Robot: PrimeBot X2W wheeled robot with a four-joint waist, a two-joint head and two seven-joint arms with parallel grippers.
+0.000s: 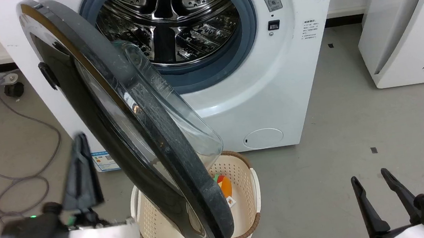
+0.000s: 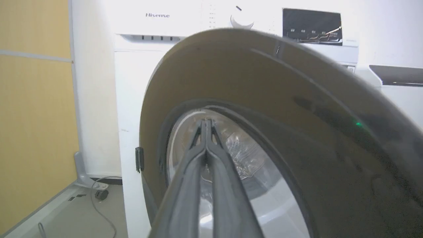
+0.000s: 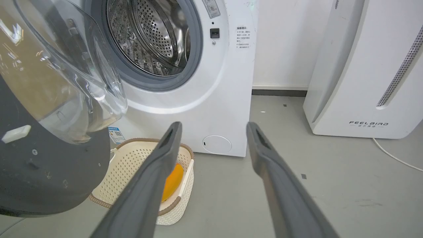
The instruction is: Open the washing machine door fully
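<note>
The washing machine stands with its steel drum exposed. Its round black door with the clear glass bowl is swung out on the left hinge, edge-on to the head view. My left gripper is shut and empty, just left of the door on its outer side. In the left wrist view the shut left gripper points at the door; contact is unclear. My right gripper is open low at the right, apart from the door. The right wrist view shows that gripper, the door and the machine.
A pale woven basket with an orange item sits on the floor under the door's lower edge. A white FEELBAIR appliance stands at the right. Grey cables loop on the floor at the left. A yellow wall panel is further left.
</note>
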